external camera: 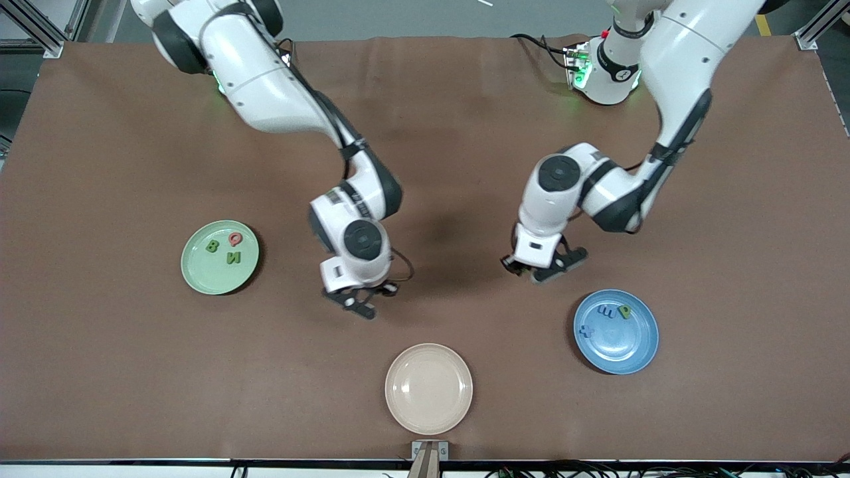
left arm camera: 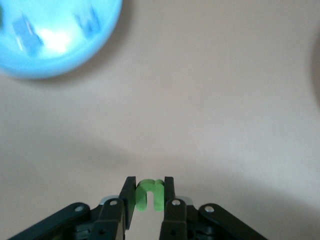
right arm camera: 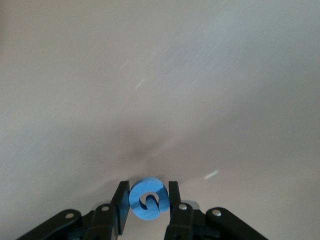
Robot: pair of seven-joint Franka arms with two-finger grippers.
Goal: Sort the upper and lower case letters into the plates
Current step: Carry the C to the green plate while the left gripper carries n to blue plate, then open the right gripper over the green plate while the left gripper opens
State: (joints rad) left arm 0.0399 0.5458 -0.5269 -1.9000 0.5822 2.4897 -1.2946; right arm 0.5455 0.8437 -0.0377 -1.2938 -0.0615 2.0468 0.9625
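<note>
Brown matting covers the whole bench (external camera: 133,372), and no letters lie loose on it. Nearest the front edge, at its middle, an empty round cream-beige plate (external camera: 429,388) sits bare. Toward the left arm's end, a little farther from the front edge, the round shallow blue plate (external camera: 616,330) holds three small letters, two blue and one green. Toward the right arm's end, farther again, the round shallow pale green plate (external camera: 220,257) holds three more, two green and one red.

Both arms carry a piece. The left gripper (left arm camera: 149,196) hangs over bare bench just beside the blue plate, its fingers clamped on a small green arch-shaped letter (left arm camera: 149,194). The right gripper (right arm camera: 148,199) hangs over the bench's middle, between the pale green plate and the cream-beige one, fingers pinched on a small blue rounded letter (right arm camera: 147,199).

So the sorting looks nearly done: six letters are placed, and only the two held pieces seem left to set down.
</note>
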